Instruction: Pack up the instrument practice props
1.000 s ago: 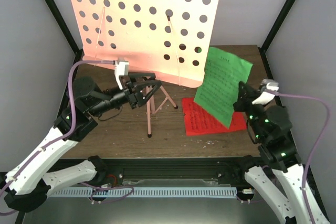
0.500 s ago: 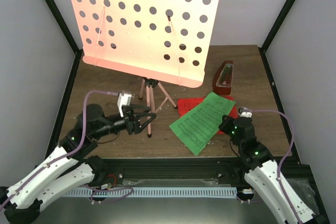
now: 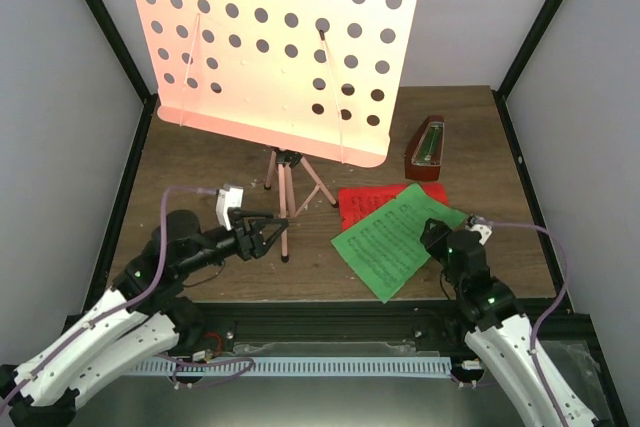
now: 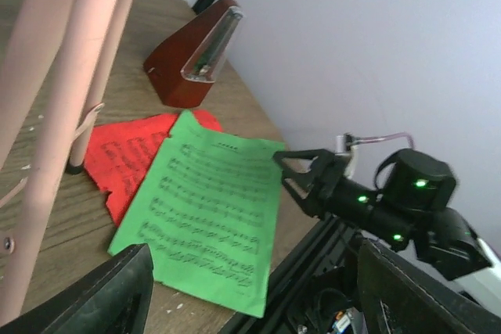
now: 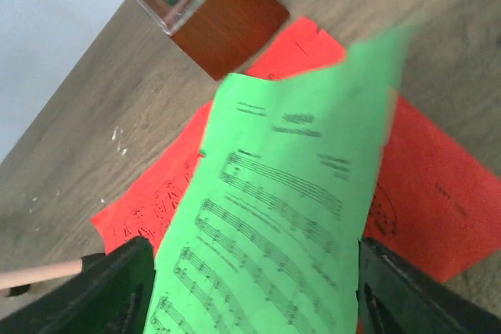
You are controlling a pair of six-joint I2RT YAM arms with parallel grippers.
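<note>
The pink music stand's hole-dotted desk (image 3: 270,52) stands on its tripod legs (image 3: 285,202) at the back of the table. The green music sheet (image 3: 393,239) lies partly over the red sheet (image 3: 365,203), in front of the reddish-brown metronome (image 3: 427,145) with its clear cover. My right gripper (image 3: 433,237) is open at the green sheet's right edge; in the right wrist view that green sheet (image 5: 290,217) spreads between the wide-apart fingers of the gripper (image 5: 250,295). My left gripper (image 3: 268,237) is open beside the tripod's front leg (image 4: 47,138), holding nothing.
The black frame rail (image 3: 330,322) runs along the near table edge just below the green sheet's corner. Black corner posts (image 3: 110,37) and grey walls close in the sides. Small white crumbs (image 5: 117,138) lie on the wood.
My right gripper brought the green sheet down from upright onto the red sheet and opened. My left arm pulled back and down toward the near edge, staying open.
</note>
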